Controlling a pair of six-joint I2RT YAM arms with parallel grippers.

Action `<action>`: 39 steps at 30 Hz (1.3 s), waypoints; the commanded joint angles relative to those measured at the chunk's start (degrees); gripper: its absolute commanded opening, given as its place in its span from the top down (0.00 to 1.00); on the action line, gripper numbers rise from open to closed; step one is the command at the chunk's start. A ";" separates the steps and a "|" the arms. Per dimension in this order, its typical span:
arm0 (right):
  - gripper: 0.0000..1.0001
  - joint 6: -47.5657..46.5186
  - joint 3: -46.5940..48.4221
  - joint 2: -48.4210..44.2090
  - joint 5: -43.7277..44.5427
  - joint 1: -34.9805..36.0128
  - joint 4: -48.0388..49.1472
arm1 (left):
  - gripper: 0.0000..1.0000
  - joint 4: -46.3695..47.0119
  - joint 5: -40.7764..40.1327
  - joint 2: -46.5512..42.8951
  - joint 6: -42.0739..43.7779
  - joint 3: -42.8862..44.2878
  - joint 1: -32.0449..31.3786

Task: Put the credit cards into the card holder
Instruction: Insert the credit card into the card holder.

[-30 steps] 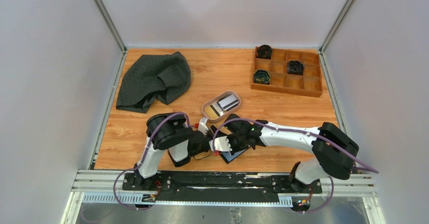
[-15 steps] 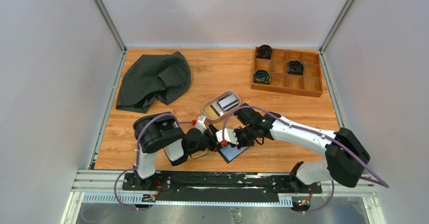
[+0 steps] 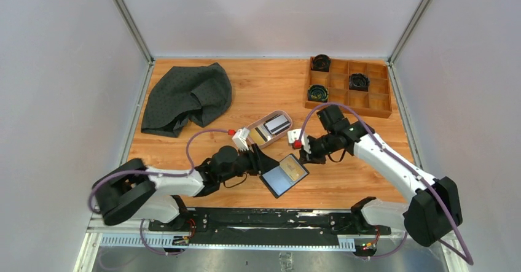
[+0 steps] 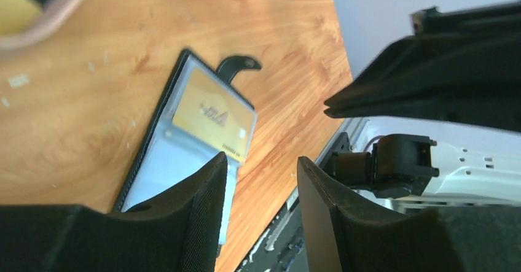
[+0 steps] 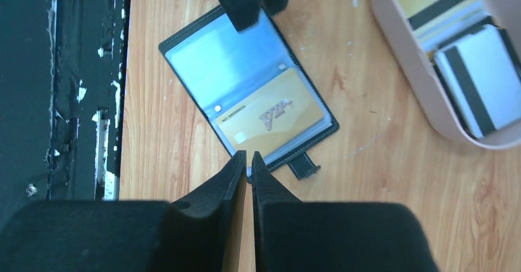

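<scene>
The black card holder point(image 3: 279, 180) lies open on the table near the front edge, its clear pockets facing up. A gold card point(image 3: 295, 171) sits in its right-hand pocket. Both also show in the right wrist view, the holder point(image 5: 215, 57) and the card point(image 5: 270, 115), and in the left wrist view, the holder point(image 4: 161, 161) and the card point(image 4: 212, 115). My left gripper point(image 3: 261, 161) is open and empty at the holder's left edge. My right gripper point(image 3: 305, 156) is shut and empty, just above the holder's far right corner. More cards point(image 5: 476, 78) lie in the pinkish tray point(image 3: 284, 115).
A wooden compartment box point(image 3: 349, 102) with dark round items stands at the back right. A dark grey cloth point(image 3: 187, 97) is heaped at the back left. The black rail point(image 3: 264, 218) runs along the front edge close to the holder.
Both arms have risen from the card holder. The holder with the gold card now lies uncovered.
</scene>
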 commanded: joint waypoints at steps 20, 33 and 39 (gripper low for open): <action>0.52 36.12 31.42 -1.08 -29.81 -18.59 -3.42 | 0.00 -61.08 -7.66 -35.61 36.12 21.70 10.99; 0.00 96.36 46.16 1.95 -20.21 -18.41 26.44 | 0.00 -61.82 -6.91 -34.40 32.63 22.01 11.06; 0.00 97.14 51.93 1.68 -16.46 -18.41 19.21 | 0.00 -62.85 -7.13 -31.80 32.86 24.45 11.08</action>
